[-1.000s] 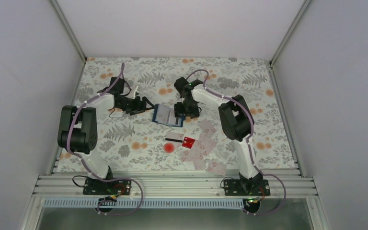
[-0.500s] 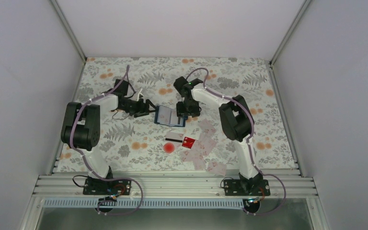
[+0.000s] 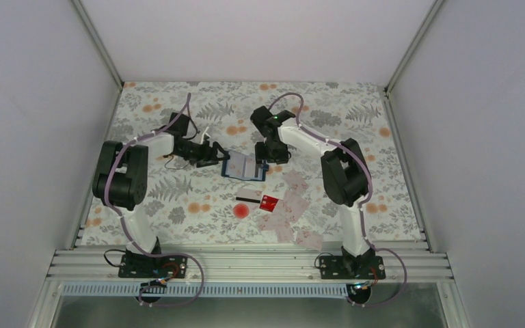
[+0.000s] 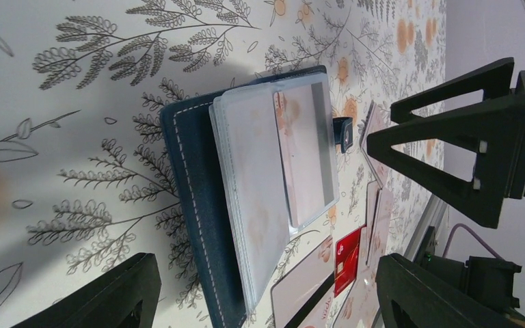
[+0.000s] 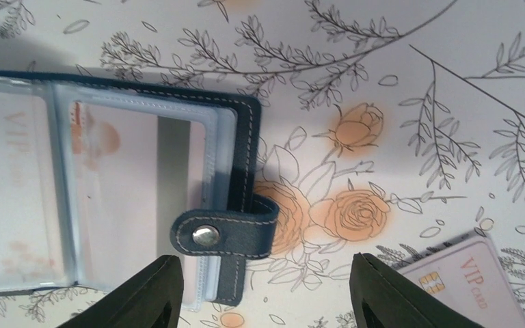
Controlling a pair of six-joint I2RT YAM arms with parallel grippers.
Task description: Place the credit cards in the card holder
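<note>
Holder (image 3: 245, 166) lies open and flat near ctr of my floral table (image 3: 178, 198), clear pockets (image 4: 260, 198) up, navy cover underneath. From the top cam, L gripper (image 3: 217, 153) sits at the holder's 9 o'clock edge and R gripper (image 3: 266, 160) at its 3 o'clock edge. I can't tell from there whether either touches it.

L wrist cam: my L fingers (image 4: 119, 294) stand wide apart, released, gripping nothing, w/ the holder on the cloth just ahead. One pale pink card (image 4: 301, 157) sits in the top pocket, covering only part of it.

R wrist cam: R fingers (image 5: 143, 294) are also spread and hold nothing. The snap tab (image 5: 222, 236) lies btwn them, curling up from the cover's edge and back over the clear pocket, stud showing. A pocket at the tab's 9 o'clock shows faint "VIP" lettering.

Loose cards (image 3: 290, 208) lie scattered at 5 o'clock from the holder, apart from both grippers. Among them are a red card (image 3: 269, 201), a striped card (image 3: 247, 199) just at its 9 o'clock, and several pale ones overlapping toward the near R edge. A chip card (image 5: 465, 280) marked "VIP CARD" shows at 4 o'clock in the R wrist cam.
</note>
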